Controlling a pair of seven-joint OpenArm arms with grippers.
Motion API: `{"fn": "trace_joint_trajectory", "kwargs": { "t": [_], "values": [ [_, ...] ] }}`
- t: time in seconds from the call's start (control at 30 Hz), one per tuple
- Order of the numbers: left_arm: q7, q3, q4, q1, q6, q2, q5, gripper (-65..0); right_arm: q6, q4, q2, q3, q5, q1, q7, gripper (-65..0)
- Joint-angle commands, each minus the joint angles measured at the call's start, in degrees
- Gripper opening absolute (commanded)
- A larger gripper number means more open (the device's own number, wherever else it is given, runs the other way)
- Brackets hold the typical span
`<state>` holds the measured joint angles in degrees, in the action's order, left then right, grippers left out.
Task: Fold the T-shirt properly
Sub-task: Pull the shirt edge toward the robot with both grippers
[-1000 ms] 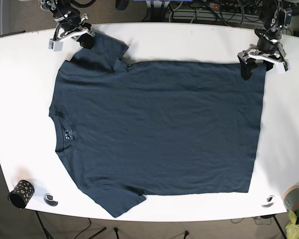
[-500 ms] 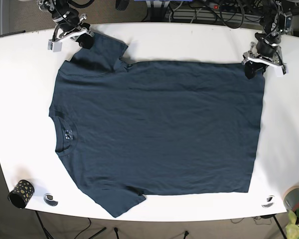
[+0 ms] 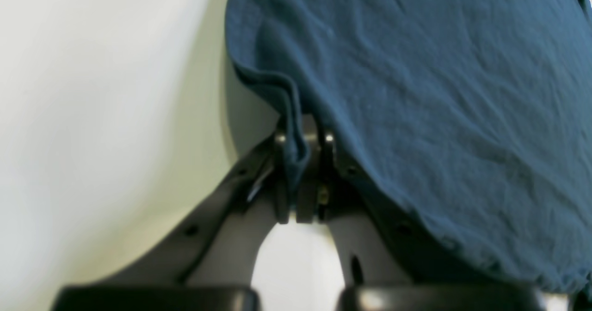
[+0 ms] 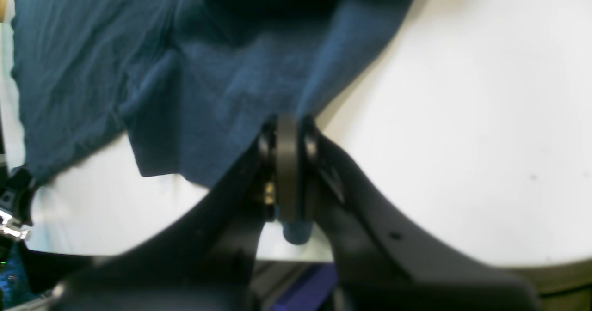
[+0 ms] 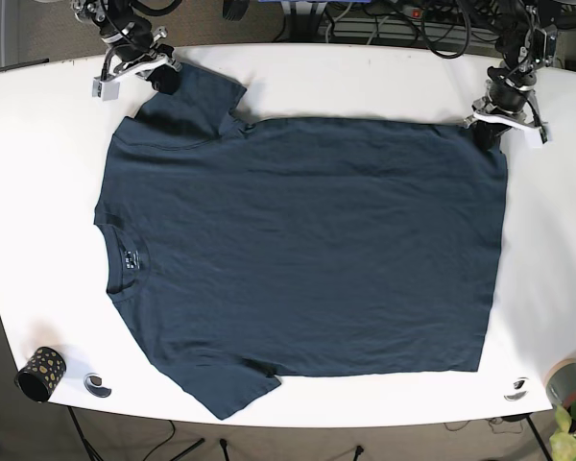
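Note:
A dark blue T-shirt (image 5: 307, 245) lies spread flat on the white table (image 5: 365, 82), collar at the left, hem at the right. My left gripper (image 5: 487, 133) is at the far right corner of the hem, shut on a fold of the blue cloth (image 3: 292, 154). At the far left sleeve, my right gripper (image 5: 166, 79) is shut on the sleeve's edge (image 4: 296, 112). In both wrist views the cloth (image 4: 208, 70) rises a little off the table at the pinched spot.
A small dark patterned cup (image 5: 40, 373) and a small round object (image 5: 98, 385) sit at the near left edge. Another round object (image 5: 517, 388) and a grey pot with a plant (image 5: 568, 386) are at the near right. Cables lie behind the table.
The left gripper has come down a little and closed on the hem corner. The right gripper and the sleeve have barely shifted.

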<state>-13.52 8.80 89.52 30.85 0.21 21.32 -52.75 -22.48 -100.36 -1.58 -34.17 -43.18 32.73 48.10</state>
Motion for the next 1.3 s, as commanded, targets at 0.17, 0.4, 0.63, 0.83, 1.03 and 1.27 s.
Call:
{"fn": "trace_joint_trajectory", "kwargs": {
  "t": [0.17, 0.4, 0.63, 0.83, 1.03, 1.27],
  "values": [
    [-1.12, -0.05, 5.83, 3.13, 0.01, 0.70, 0.22, -65.0, 0.28, -4.65, 0.49, -0.60, -0.03, 3.62, -0.23, -65.0],
    [-1.12, 0.21, 10.40, 6.82, 0.01, 0.96, 0.58, -65.0, -1.74, -9.58, 0.05, -1.65, -0.12, 7.84, -0.40, -65.0],
    [-0.86, 0.04, 17.08, 12.62, 0.01, 1.40, 6.64, -65.0, -3.67, -12.57, -1.62, -2.88, -0.12, 12.24, -0.58, -65.0],
    [-0.77, 0.04, 19.80, 17.90, -1.04, 1.40, 10.33, -65.0, -5.34, -12.57, -1.71, -3.32, -0.12, 15.49, -0.58, -65.0],
    [-0.59, 0.21, 19.72, 21.50, -9.75, 1.05, 13.76, -65.0, -7.01, -12.65, -1.80, -3.32, -0.12, 16.81, -0.58, -65.0],
    [-0.68, 1.09, 22.35, 19.21, -11.15, -0.44, 14.11, -65.0, -7.01, -12.65, -1.10, -5.08, -5.83, 14.79, -0.58, -65.0]
  ]
}}
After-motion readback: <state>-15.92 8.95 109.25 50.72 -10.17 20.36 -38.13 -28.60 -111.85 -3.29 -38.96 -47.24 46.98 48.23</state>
